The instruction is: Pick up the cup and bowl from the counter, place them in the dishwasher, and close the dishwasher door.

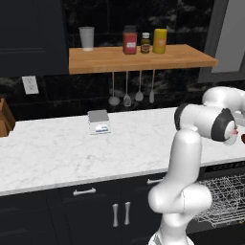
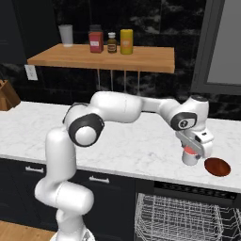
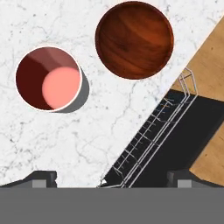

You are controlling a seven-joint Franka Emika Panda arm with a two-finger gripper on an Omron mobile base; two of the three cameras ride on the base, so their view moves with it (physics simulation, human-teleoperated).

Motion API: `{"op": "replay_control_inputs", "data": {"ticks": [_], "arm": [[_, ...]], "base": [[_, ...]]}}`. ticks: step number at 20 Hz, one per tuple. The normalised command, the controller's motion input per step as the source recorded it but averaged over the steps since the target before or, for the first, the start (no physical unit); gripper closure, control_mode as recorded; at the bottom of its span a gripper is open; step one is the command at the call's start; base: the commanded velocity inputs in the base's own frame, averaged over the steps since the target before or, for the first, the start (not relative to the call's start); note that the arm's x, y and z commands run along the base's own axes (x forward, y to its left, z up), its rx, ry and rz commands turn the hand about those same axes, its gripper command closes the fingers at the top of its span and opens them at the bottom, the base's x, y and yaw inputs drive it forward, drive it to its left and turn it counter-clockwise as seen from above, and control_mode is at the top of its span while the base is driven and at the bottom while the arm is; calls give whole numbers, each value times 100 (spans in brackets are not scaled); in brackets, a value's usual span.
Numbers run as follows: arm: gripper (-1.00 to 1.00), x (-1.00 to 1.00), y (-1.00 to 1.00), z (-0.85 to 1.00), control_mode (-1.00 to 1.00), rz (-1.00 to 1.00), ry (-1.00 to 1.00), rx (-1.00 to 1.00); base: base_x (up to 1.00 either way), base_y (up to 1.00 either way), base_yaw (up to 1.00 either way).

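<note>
Hovering with jaws released above the cup point(image 3: 48, 78) left of the bowl point(image 3: 134, 39), our gripper point(image 2: 190, 153) should, we judge, pinch its rigid, light, slick rim.

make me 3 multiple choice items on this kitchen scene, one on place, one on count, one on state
1. Where does the wooden bowl rest?
A. on the counter
B. in the rack
C. on the shelf

2. How many utensils hang under the wooden shelf?
A. two
B. four
C. six

3. How is the tool?
A. shut on the bowl
B. shut on the cup
C. open above the cup

Key: 1 A, the bowl lies on marble beside the cup. 2 B, four hang in a row. 3 C, its fingertips stand wide apart, holding nothing.
</note>
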Motion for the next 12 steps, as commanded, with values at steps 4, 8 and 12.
{"op": "replay_control_inputs", "data": {"ticks": [4,8,12], "arm": [[-100,56,-17,-18,-100,-5,0,1],[-100,64,-10,-16,-100,-11,0,6],[-100,29,-9,-21,-100,-8,1,7]], "base": [[0,0,0],[0,0,0],[0,0,0]]}}
